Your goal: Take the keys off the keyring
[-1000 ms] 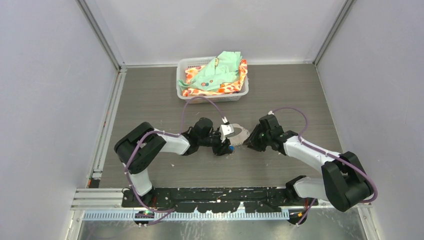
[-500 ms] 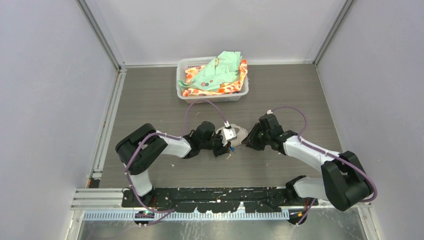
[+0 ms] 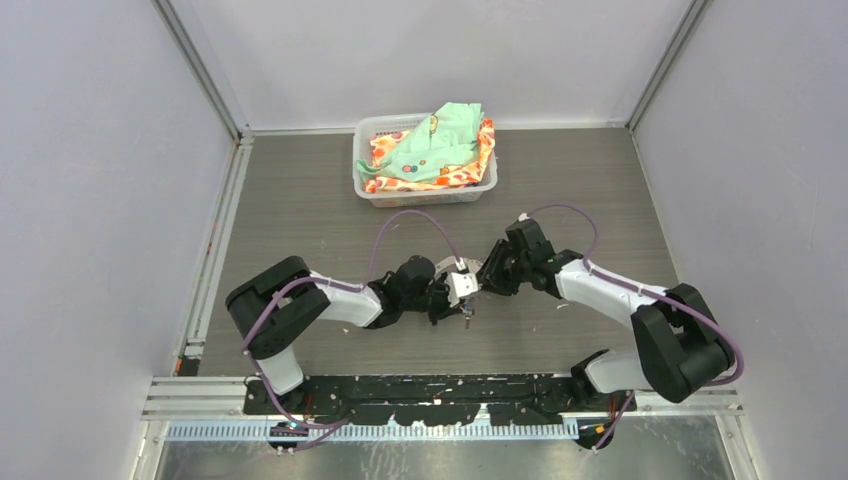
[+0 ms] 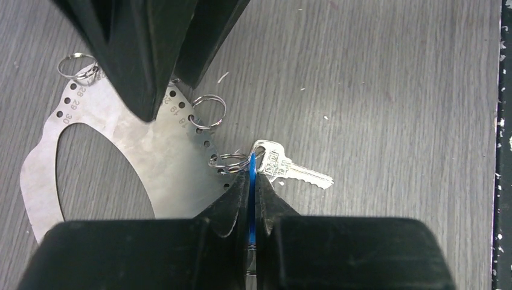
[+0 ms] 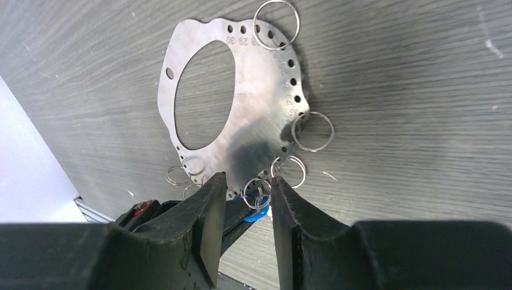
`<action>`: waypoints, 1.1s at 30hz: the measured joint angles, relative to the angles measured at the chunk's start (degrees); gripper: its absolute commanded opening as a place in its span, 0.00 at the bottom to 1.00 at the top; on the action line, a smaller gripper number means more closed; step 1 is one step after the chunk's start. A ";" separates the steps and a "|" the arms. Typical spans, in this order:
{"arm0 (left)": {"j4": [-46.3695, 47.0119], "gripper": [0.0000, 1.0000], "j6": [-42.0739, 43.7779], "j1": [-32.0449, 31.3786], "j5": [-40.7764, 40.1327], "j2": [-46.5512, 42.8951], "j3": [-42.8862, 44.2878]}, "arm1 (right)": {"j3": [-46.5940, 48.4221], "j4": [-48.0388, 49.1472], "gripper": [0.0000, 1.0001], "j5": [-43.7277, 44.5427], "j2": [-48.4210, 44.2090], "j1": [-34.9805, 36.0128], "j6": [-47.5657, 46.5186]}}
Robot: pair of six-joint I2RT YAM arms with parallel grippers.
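Observation:
The keyring, a flat grey plate with a big oval hole and small silver loops on its rim, lies on the table. It also shows in the left wrist view. The keys hang from one rim loop: a silver key and a blue tag. My left gripper is shut on the blue tag, edge-on between its fingers. My right gripper is open over the plate's near rim. Its jaws stand either side of that loop and the blue tag. In the top view both grippers, left and right, meet at the table's middle.
A white basket with green and orange cloths stands at the back centre. Grey walls close in left, right and back. The arms' base rail runs along the near edge. Loose silver loops stick out from the plate's rim.
My right gripper has moved slightly left, still close to my left gripper. My left gripper has shifted slightly nearer, still holding the blue tag.

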 measured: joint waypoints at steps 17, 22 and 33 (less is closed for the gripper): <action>0.09 0.00 4.85 -6.47 -9.60 -2.19 -2.19 | 4.11 -7.34 0.34 -5.55 5.25 3.63 -4.92; 1.22 0.00 5.25 -6.91 -10.49 -2.25 -2.82 | 5.53 -9.62 0.34 -5.75 6.36 5.44 -6.01; 2.40 0.00 5.84 -7.10 -10.93 -2.25 -3.50 | 7.50 -10.58 0.23 -4.61 11.10 8.07 -6.51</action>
